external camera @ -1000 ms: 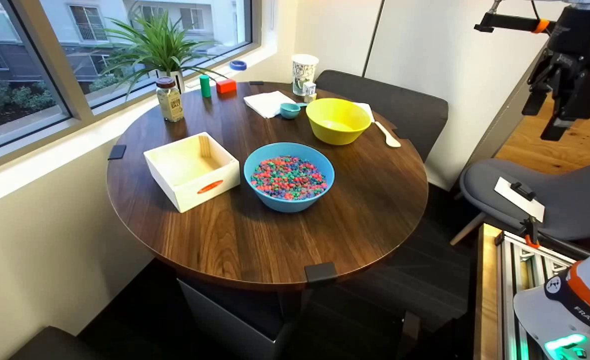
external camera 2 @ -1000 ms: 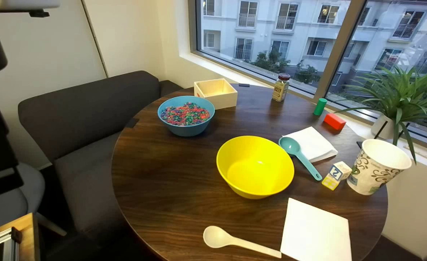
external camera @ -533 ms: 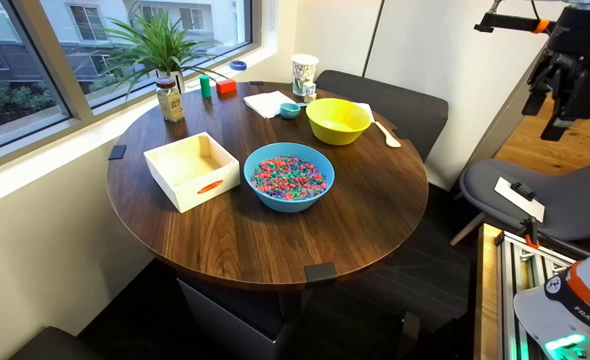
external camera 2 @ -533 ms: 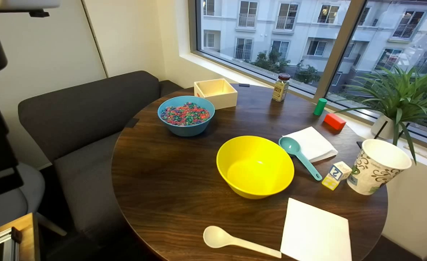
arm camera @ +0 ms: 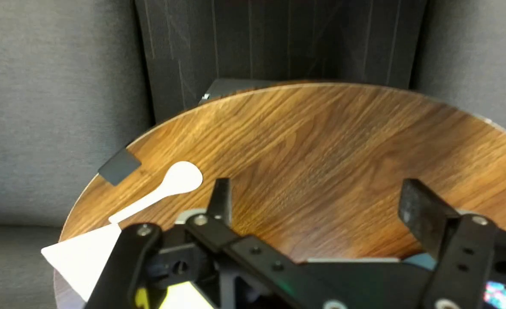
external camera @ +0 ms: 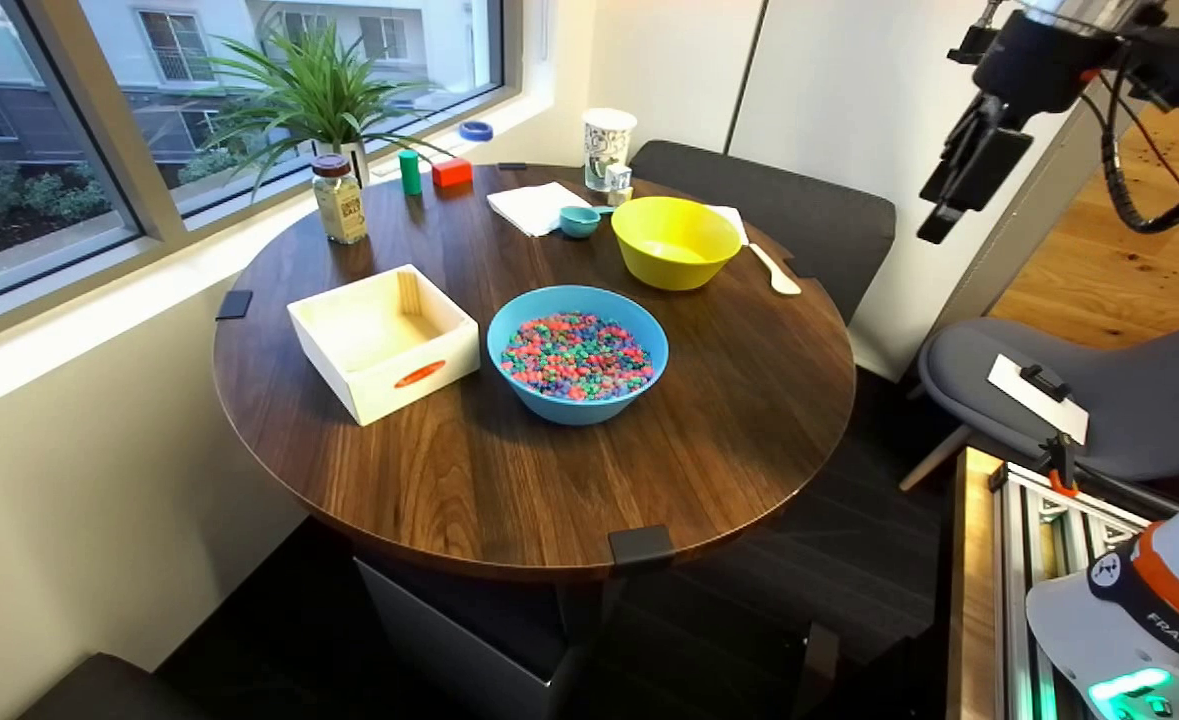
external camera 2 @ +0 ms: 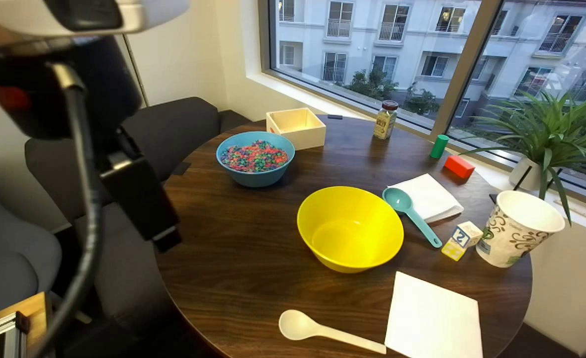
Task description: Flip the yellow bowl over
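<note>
The yellow bowl point(external camera: 664, 268) stands upright on the round wooden table, open side up and empty. It also shows in an exterior view point(external camera 2: 350, 233); in the wrist view only a bit of the yellow bowl point(arm camera: 184, 298) shows behind the gripper's linkage. My gripper point(external camera: 939, 222) is in the air, tilted, high and apart from the bowl, towards the robot's side of the table. It also shows in an exterior view point(external camera 2: 166, 238). In the wrist view the gripper point(arm camera: 316, 182) has its fingers wide apart with only table seen between them.
A blue bowl point(external camera: 574, 411) of colourful bits stands near the yellow bowl, beside a wooden box point(external camera: 414, 388). A pale spoon point(external camera 2: 297, 324), white napkin point(external camera 2: 434, 318), teal scoop point(external camera 2: 424, 231), letter blocks point(external camera 2: 459, 241) and paper cup point(external camera 2: 504, 238) lie or stand around the yellow bowl.
My gripper has swung and tilted towards the table, coming nearer the yellow bowl while staying in the air. The bowls and other table objects have not moved.
</note>
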Controlling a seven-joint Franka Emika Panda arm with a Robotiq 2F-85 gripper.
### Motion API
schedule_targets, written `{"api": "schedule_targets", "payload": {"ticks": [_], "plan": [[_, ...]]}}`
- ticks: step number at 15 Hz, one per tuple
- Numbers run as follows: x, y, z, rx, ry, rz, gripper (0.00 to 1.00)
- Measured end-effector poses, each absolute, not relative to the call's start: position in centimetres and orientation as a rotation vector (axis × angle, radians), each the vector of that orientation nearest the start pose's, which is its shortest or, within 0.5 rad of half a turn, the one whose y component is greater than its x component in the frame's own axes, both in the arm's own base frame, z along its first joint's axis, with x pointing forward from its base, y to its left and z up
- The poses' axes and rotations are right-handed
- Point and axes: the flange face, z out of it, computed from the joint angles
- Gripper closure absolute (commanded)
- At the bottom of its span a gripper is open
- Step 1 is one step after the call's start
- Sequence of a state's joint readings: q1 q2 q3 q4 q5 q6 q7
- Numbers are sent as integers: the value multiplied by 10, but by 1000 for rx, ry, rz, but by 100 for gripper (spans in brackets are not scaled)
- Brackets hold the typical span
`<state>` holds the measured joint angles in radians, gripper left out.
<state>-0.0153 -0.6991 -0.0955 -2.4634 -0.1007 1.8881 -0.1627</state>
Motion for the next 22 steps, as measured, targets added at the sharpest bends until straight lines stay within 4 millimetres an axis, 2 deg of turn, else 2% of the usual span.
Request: {"api": "schedule_targets", "payload": {"ticks": [4, 7, 15, 19, 22], "plan": [[395, -62, 513, -3184, 36, -407, 0], [417, -70, 490, -3183, 112, -406, 0], [422, -73, 490, -3192, 124, -410, 0], [431, -95, 486, -3255, 182, -518, 0], [440, -109, 476, -3255, 258, -587, 0]]}}
